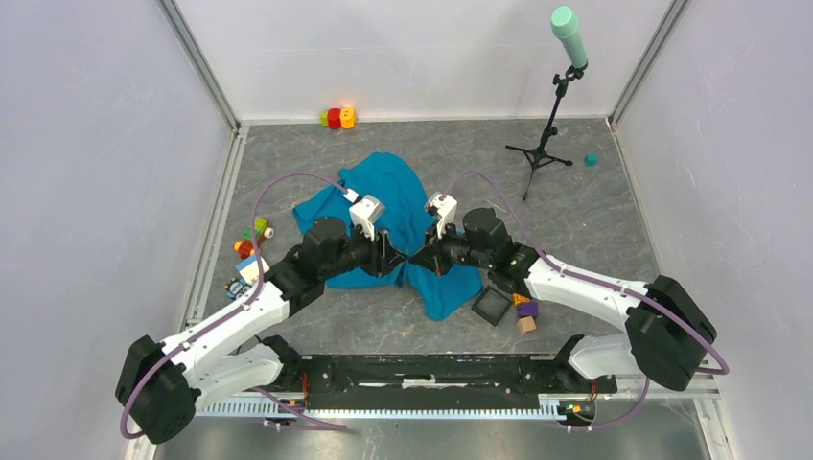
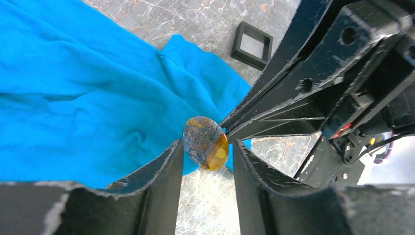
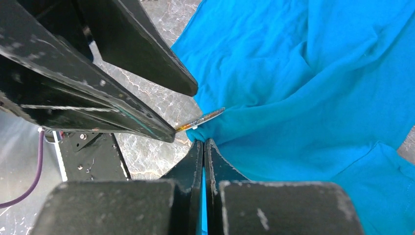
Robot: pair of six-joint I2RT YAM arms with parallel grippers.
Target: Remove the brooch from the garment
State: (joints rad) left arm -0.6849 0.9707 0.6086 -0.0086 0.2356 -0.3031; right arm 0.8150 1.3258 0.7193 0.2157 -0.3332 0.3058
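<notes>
The garment is a bright blue cloth (image 1: 398, 196) lying crumpled mid-table, also seen in both wrist views (image 2: 83, 88) (image 3: 313, 83). The brooch (image 2: 205, 143) is a small oval disc, mottled grey-blue and amber, fixed at a raised edge of the cloth; the right wrist view shows it edge-on (image 3: 201, 119). My left gripper (image 1: 398, 259) (image 2: 208, 147) is open, with a finger on each side of the brooch. My right gripper (image 1: 419, 257) (image 3: 203, 143) is shut on a fold of the cloth right beside the brooch. In the top view the brooch is hidden between the two grippers.
A black square frame (image 1: 491, 306) (image 2: 252, 43) lies near the cloth's front right corner, with purple and wooden blocks (image 1: 525, 316) beside it. Toy blocks sit at the back (image 1: 337, 117) and left (image 1: 251, 240). A tripod with a mint-green top (image 1: 542, 144) stands at the back right.
</notes>
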